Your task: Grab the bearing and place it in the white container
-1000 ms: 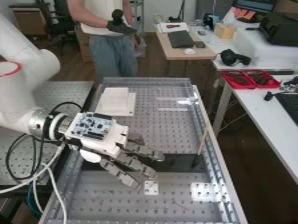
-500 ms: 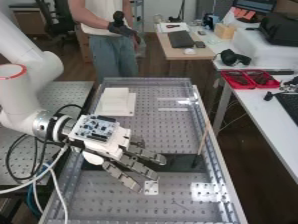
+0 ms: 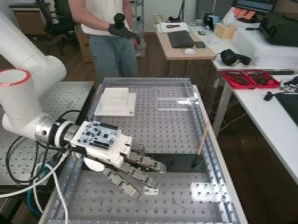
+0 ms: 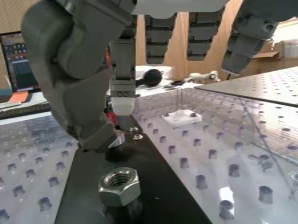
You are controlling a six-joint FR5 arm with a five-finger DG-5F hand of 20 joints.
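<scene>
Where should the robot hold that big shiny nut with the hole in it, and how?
Probably by two opposite flat sides of the nut, with the hand coming down from above. Its outside has flat faces, good for pinching, and it sits on the black strip with its hole facing up, so those sides should be easy to squeeze.

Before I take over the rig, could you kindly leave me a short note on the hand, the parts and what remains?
Hand: open, fingers extended, over the black strip; nothing gripped.
Parts: a large hex nut stands on the strip. A silver piece, partly hidden by the thumb's tip, may be the bearing; I can't confirm it. The white container sits towards the bench's far end; its contents I can't make out.
Done: hand is near the parts; no grasp made.
Left: identify and grasp the bearing, then place it in the container.
</scene>
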